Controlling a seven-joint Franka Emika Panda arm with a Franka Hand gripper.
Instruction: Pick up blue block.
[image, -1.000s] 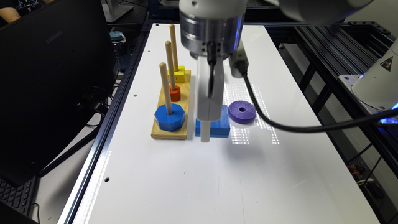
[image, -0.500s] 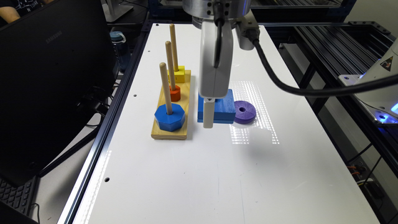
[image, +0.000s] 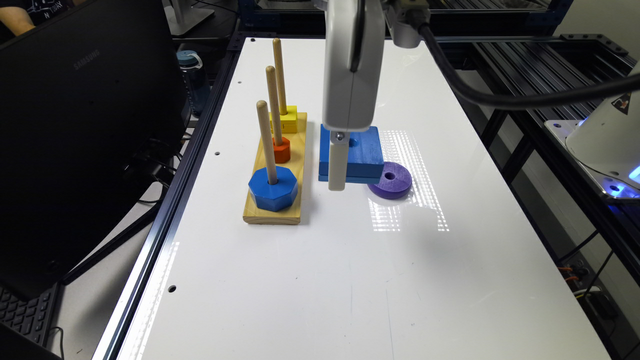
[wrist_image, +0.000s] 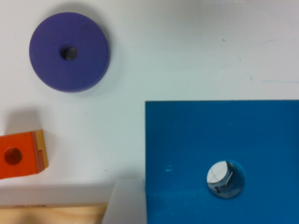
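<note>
Above the tabletop (image: 310, 280), we see the blue block (image: 361, 152) lifted beside the purple disc (image: 391, 179), clamped in the tool (image: 339, 172); pickup looks essentially done.

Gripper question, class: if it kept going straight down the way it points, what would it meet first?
Most likely the white table: the gripper points straight down, clamped on the blue block. Depth is uncertain; the purple disc sits just beside.
</note>
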